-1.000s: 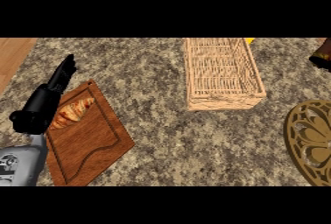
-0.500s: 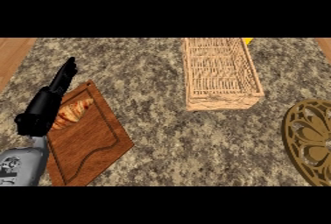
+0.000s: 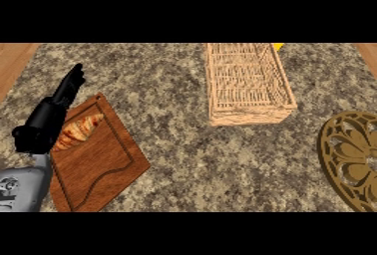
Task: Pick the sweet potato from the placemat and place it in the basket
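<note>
croissant point(image 3: 80, 130), seemingly, on board point(image 3: 103, 167) beside left hand point(image 3: 50, 121).

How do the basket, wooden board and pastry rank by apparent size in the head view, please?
1. Basket and wooden board: look alike, so unranked.
2. Pastry: clearly smallest.

All I can see of my robot is one arm, at the near left. Its left hand point(image 3: 43, 127) is matt black throughout, with a blocky palm that narrows into long, slim fingers point(image 3: 70, 84). Behind it the forearm point(image 3: 26, 191) is a smooth, pale grey shell with a rounded edge. It carries a small dark marking near the left border that I cannot read.
</note>
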